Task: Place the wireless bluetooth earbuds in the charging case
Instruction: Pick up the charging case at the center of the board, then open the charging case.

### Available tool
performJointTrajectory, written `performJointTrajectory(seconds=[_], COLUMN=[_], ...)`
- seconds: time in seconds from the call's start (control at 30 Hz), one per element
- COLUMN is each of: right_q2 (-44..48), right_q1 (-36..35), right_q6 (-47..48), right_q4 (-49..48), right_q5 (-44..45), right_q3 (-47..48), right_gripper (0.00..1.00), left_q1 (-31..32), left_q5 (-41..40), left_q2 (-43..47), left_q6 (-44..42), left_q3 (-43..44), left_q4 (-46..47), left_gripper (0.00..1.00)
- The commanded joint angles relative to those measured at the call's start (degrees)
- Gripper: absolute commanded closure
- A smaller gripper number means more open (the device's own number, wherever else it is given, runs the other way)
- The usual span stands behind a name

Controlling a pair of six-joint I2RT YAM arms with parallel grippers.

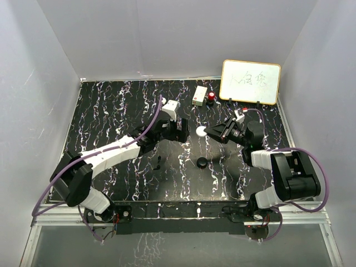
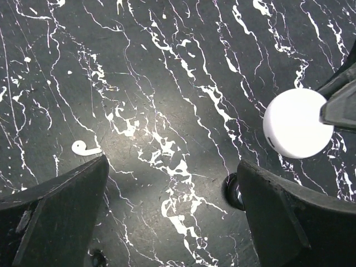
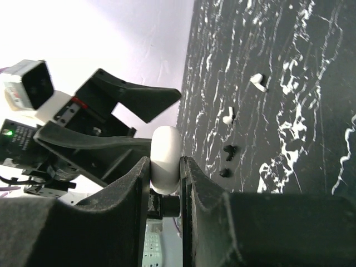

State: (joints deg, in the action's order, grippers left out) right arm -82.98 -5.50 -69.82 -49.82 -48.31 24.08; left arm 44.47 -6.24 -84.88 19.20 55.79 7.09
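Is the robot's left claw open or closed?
Open. The left gripper has its fingers spread far apart, and it holds nothing.

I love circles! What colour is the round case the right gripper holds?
The round case is white, best seen from the left wrist.

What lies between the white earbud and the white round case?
Only bare tabletop separates the white earbud from the white round case, as the left wrist view shows.
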Motion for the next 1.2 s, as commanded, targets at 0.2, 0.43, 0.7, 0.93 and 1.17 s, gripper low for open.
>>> performJointTrajectory(seconds=[0.2, 0.43, 0.7, 0.93, 1.17], right_q2=[0.01, -0.84, -1.24, -1.0, -0.71], right_q1=[0.14, 0.19, 0.16, 0.16, 0.14], right_q6=[-2.61, -2.3, -2.07, -2.28, -2.42], right_q4=[-10.43, -10.51, -10.76, -11.07, -11.26], right_q5=[0.67, 0.87, 0.85, 0.86, 0.68], right_q3=[1.41, 1.23, 0.96, 0.96, 0.89], right_gripper=[1.0, 1.0, 1.0, 1.0, 1.0], left_q1=[0.04, 0.14, 0.18, 0.59, 0.96], left_q5=[0.48, 2.02, 4.85, 6.15, 6.24], left_q2=[2.24, 2.24, 1.88, 0.88, -0.38], left_q6=[4.62, 5.97, 6.9, 6.9, 6.8], left_q3=[1.43, 1.69, 1.91, 2.52, 2.83], left_q4=[4.42, 6.14, 8.59, 9.63, 9.82], left_gripper=[0.01, 0.01, 0.01, 0.01, 0.01])
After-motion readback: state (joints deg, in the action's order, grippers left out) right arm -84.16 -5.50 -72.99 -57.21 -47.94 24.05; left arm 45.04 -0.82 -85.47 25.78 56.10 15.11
